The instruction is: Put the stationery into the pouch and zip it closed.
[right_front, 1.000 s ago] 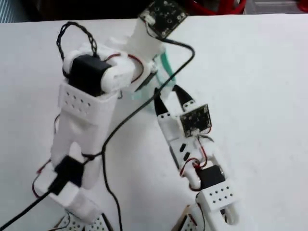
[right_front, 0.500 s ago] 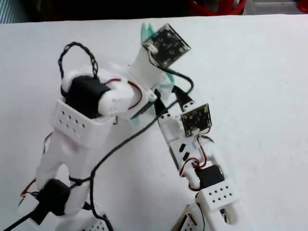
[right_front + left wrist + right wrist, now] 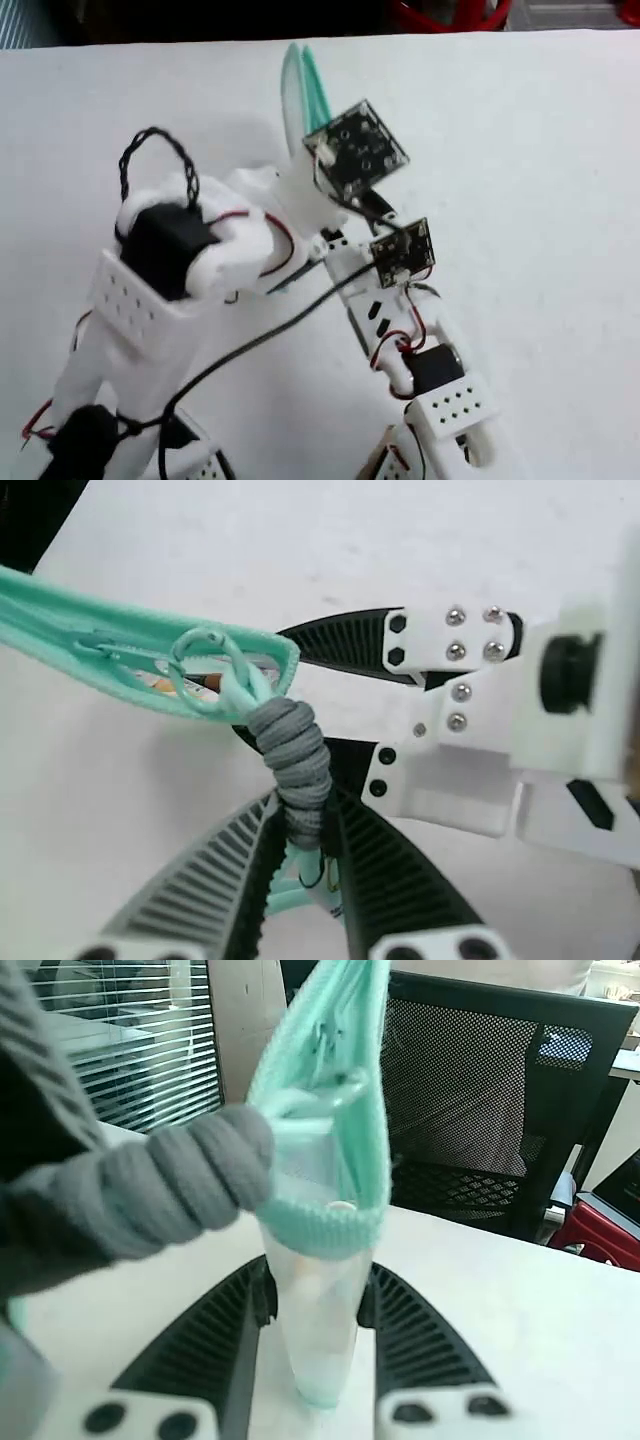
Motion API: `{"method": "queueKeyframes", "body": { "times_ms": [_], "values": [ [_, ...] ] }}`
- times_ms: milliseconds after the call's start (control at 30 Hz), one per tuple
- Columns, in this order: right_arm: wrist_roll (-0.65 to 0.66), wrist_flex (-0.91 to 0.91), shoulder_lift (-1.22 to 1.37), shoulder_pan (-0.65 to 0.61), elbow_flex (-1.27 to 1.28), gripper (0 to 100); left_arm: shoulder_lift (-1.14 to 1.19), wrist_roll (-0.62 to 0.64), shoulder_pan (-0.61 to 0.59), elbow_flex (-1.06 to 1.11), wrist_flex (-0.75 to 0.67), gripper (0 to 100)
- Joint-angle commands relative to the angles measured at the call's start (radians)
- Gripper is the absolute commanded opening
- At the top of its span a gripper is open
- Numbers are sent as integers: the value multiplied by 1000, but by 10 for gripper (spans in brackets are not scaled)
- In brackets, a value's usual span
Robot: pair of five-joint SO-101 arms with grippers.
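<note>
The left arm is drawing back toward the right one, and the pouch is now poking out beyond its wrist. The left gripper is clamping the grey pull. The right gripper is pinching the pouch's near end, holding it on edge. With the grippers crowding together, further pulling is risking a knock, the pull slipping free, or the pouch being yanked out. The table is lying open to either side, but the pouch's far tip is looking close to the far edge.
</note>
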Motion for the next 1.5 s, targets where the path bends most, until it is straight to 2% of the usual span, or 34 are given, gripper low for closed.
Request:
{"method": "queueKeyframes", "body": {
  "times_ms": [0,200,367,567,700,800,933,1033,1167,1467],
  "values": [
    [-14,-31,-13,-1,-46,19,-111,5,54,14,6,24],
    [-14,-22,-15,-2,-58,19,-136,3,-31,21,-17,24],
    [-77,97,-15,-1,-169,18,-136,3,-54,37,-17,24],
    [-129,251,-38,-10,-258,18,-139,17,-54,242,-166,24],
    [-129,274,-110,-10,-258,18,-145,110,-51,304,-209,24],
    [-129,274,-119,-4,-261,18,-147,117,-4,313,-157,24],
    [-129,272,-44,-2,-282,18,-147,114,136,319,-57,24],
    [-167,277,15,12,-324,18,-147,44,179,318,-9,24],
    [-206,314,54,58,-376,18,-148,-49,176,342,9,24],
    [-206,280,59,68,-382,18,-168,-252,179,440,11,24]
  ]
}}
